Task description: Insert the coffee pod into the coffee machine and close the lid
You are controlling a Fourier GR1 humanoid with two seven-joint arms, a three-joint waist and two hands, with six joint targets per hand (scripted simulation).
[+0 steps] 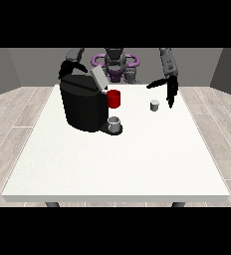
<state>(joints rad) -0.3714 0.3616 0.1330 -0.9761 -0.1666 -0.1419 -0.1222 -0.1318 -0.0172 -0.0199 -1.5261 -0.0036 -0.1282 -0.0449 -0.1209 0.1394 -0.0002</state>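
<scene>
The hand at the view's right [170, 89] hangs open, empty, beside the small white coffee pod [155, 105]; best to lower it straight over the pod before pinching; the black coffee machine [82, 107] has its lid [99, 78] raised.

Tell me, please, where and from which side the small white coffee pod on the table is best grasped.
Grip the coffee pod by its side walls, probably coming from above: it stands upright and alone on the white table, with free space all round. The hand at the view's right hangs just beside it.
</scene>
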